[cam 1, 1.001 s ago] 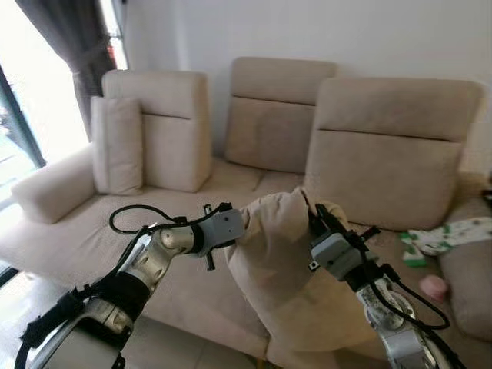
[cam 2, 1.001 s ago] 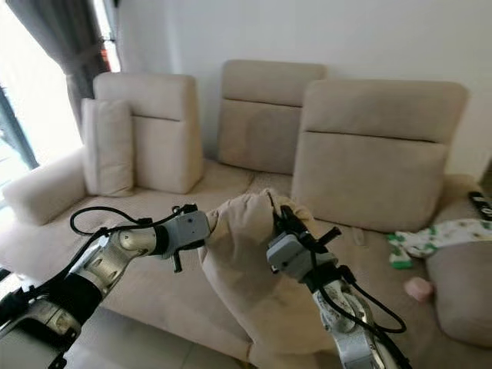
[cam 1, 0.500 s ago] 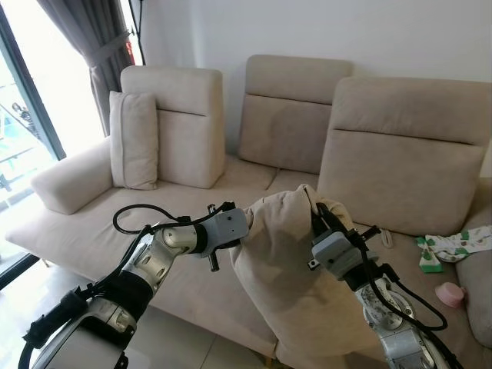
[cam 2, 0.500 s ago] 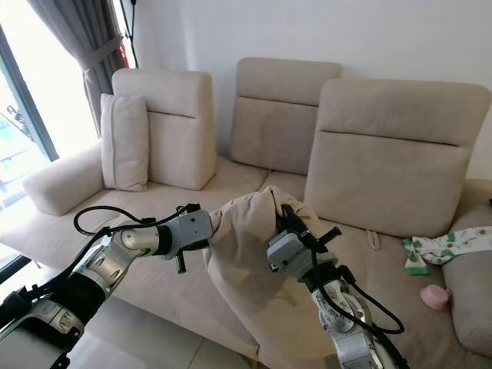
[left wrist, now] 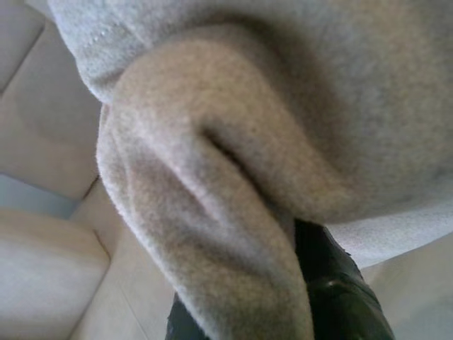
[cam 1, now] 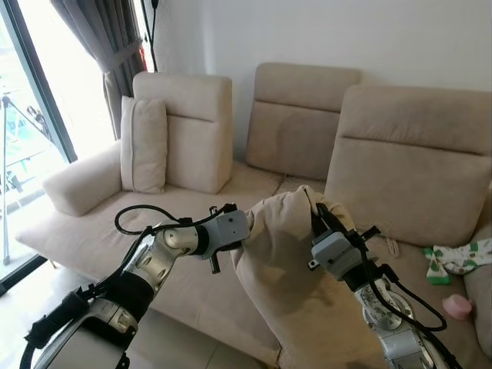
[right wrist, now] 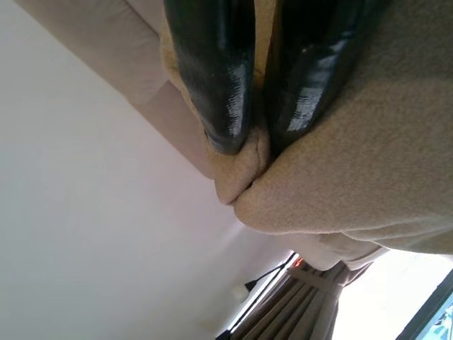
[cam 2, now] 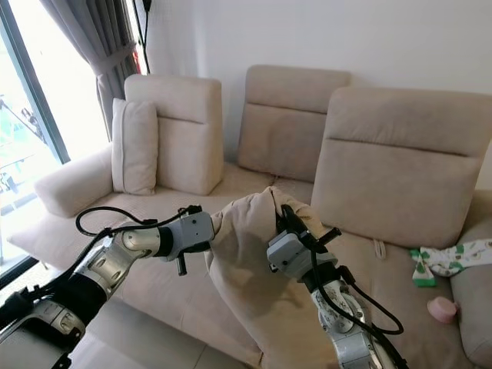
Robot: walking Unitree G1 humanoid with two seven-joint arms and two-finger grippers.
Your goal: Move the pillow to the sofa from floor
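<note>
A large beige pillow (cam 1: 280, 261) hangs in the air in front of the beige sofa (cam 1: 100, 231), held up by both grippers. My left gripper (cam 1: 244, 223) is shut on the pillow's left upper edge. In the left wrist view, folded fabric (left wrist: 212, 177) bunches over a black finger (left wrist: 333, 283). My right gripper (cam 1: 315, 219) is shut on the pillow's top right corner. The right wrist view has both black fingers (right wrist: 212, 85) pinching a fold of the fabric (right wrist: 244, 170). The pillow hides part of the sofa's front edge.
A second beige pillow (cam 1: 144, 144) leans upright against the sofa's left backrest. A green-and-white cloth (cam 1: 461, 257) and a pink object (cam 1: 457, 306) lie on the right seat. A window and grey curtain (cam 1: 108, 54) stand at the left, with pale floor (cam 1: 31, 307) below.
The camera has shifted, so the sofa sits further right and lower in the picture and more window shows. Both grippers keep the same hold on the pillow.
</note>
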